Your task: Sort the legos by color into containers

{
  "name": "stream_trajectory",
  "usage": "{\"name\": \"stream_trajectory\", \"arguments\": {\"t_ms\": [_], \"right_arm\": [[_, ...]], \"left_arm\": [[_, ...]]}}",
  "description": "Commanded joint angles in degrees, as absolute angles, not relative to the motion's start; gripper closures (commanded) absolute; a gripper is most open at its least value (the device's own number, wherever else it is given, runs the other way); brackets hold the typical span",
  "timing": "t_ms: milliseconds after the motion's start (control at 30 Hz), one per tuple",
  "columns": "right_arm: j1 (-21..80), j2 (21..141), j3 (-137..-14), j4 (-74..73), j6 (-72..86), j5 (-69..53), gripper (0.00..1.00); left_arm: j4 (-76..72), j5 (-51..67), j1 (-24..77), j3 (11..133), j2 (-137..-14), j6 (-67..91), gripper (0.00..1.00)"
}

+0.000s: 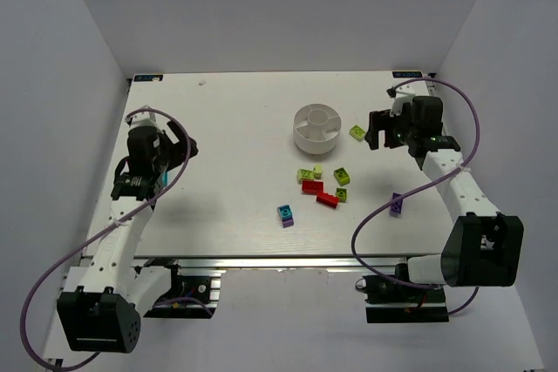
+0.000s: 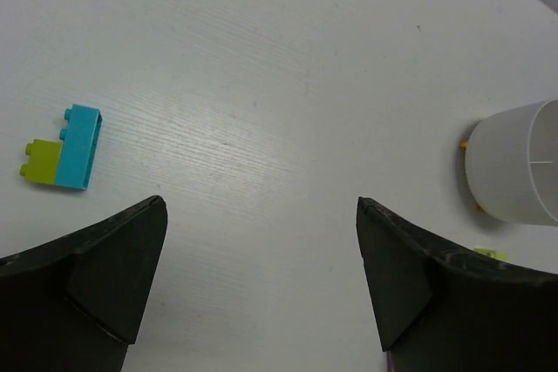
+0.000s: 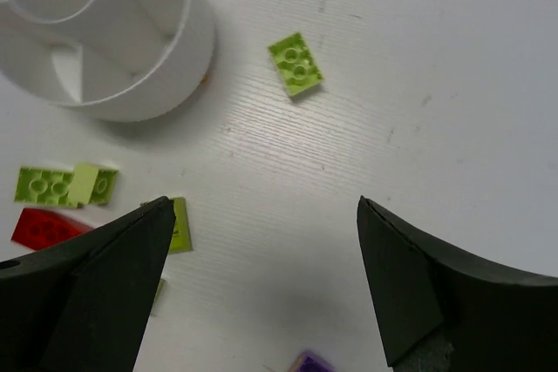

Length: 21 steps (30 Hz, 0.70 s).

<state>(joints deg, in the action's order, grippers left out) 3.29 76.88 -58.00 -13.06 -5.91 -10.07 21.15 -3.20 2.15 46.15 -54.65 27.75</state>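
Observation:
The white divided dish (image 1: 315,143) stands at mid-table; its compartments look empty in the right wrist view (image 3: 179,71). A lime brick (image 1: 357,132) lies just right of it, also in the right wrist view (image 3: 296,64). Below the dish lie lime bricks (image 1: 305,175), (image 1: 343,177) and red bricks (image 1: 310,186), (image 1: 328,199). A cyan brick (image 1: 284,212) lies lower left; a purple brick (image 1: 396,205) lies lower right. My right gripper (image 1: 375,131) is open and empty beside the lime brick (image 3: 261,202). My left gripper (image 1: 189,147) is open and empty, far left of the dish (image 2: 260,205).
In the left wrist view the cyan brick (image 2: 78,147) has a lime piece (image 2: 40,163) joined to it, and the dish wall (image 2: 514,172) is at the right edge. The right wrist view shows lime bricks (image 3: 59,186), a red brick (image 3: 42,227) and a purple brick (image 3: 310,361).

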Motion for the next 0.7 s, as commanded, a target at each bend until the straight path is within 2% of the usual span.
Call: {"name": "stream_trajectory", "arguments": {"t_ms": [0,100,233,300,333,367,467,500,533,567,600,633,667], "right_arm": [[3.34,74.28,-58.01,-11.85,-18.04,-24.1,0.11],[4.39,72.52,-56.52,-14.93,-28.45,-33.72,0.1],[7.55,73.39,-56.07,-23.25,-42.66,-39.71,0.11],[8.0,74.18,-56.77,-26.62,-45.43,-46.97,0.11],[8.0,74.27,-56.86,-29.59,-47.27,-49.63,0.14],[8.52,74.35,-56.87,-30.58,-50.24,-52.36,0.41],[11.16,74.71,-56.43,-27.26,-47.74,-55.46,1.0],[11.86,74.88,-56.08,-26.46,-45.9,-55.63,0.99],[12.56,75.14,-56.07,-26.37,-45.88,-55.55,0.91],[13.79,75.32,-56.07,-25.85,-45.7,-55.29,0.55],[14.23,75.76,-56.07,-25.14,-44.14,-54.67,0.44],[14.67,75.85,-55.64,-24.35,-43.25,-54.58,0.39],[14.68,75.94,-55.37,-23.56,-42.37,-54.67,0.35]], "left_arm": [[24.69,-4.92,2.2,49.74,-56.33,24.97,0.02],[27.33,-6.68,2.2,51.06,-58.0,23.38,0.06],[28.83,-7.91,2.2,51.77,-58.97,21.71,0.09],[29.09,-8.0,2.2,52.12,-59.85,21.01,0.15],[29.35,-8.61,2.2,52.21,-60.38,20.74,0.18],[29.7,-9.48,2.2,52.38,-60.99,20.05,0.31],[31.02,-11.5,2.2,53.52,-65.73,18.55,0.65],[31.55,-12.91,2.2,54.05,-68.87,17.94,0.71],[32.07,-13.53,2.2,55.36,-70.65,17.41,0.71],[33.39,-14.49,2.11,56.15,-72.23,16.62,0.67],[33.92,-17.11,2.2,57.03,-73.9,16.35,0.48],[34.45,-18.53,2.2,58.61,-76.87,15.83,0.39],[35.06,-19.85,2.2,59.41,-78.21,15.39,0.34]]}}
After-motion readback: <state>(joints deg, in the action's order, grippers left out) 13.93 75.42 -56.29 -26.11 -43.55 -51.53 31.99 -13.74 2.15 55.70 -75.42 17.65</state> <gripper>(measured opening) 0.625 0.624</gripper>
